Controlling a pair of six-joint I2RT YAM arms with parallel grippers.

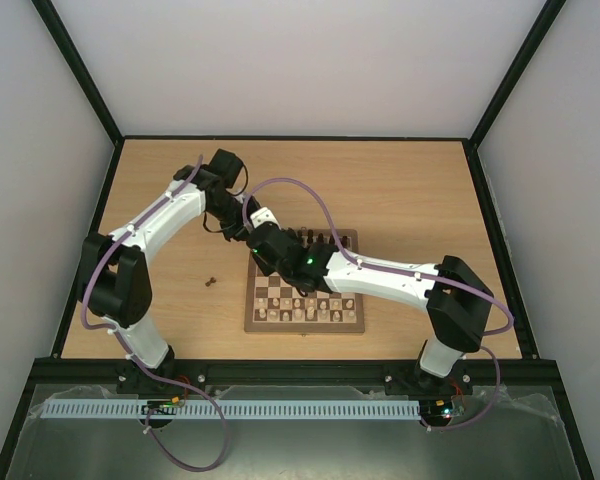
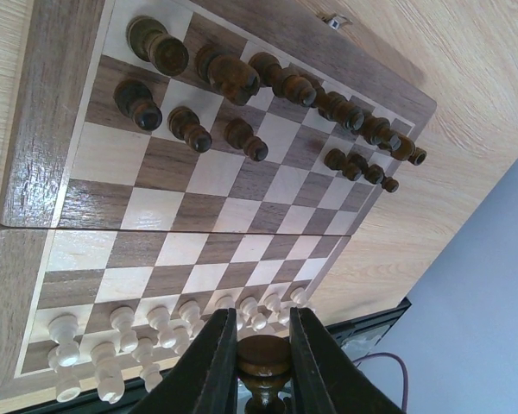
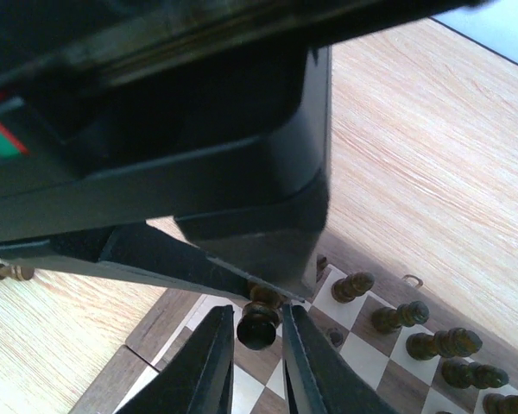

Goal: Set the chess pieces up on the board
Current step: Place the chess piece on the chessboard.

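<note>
The board [image 1: 305,327] lies in the middle of the table, with dark chess pieces [image 2: 233,78] in its two far rows. My left gripper [image 1: 248,238] hangs over the board's far-left corner, shut on a dark brown piece [image 2: 263,358]. My right gripper [image 1: 263,258] meets it there. In the right wrist view its fingers [image 3: 224,345] stand on either side of that same piece [image 3: 257,328] with a thin gap on each side. The left gripper's black body fills the upper part of that view. Another dark piece [image 1: 211,282] lies on the table left of the board.
Pale pieces [image 2: 147,332] fill the board's two near rows [image 1: 305,312]. The board's middle rows [image 2: 198,216] are bare. The loose dark piece also shows lying on its side at the left edge of the right wrist view [image 3: 7,272]. Grey walls enclose the table.
</note>
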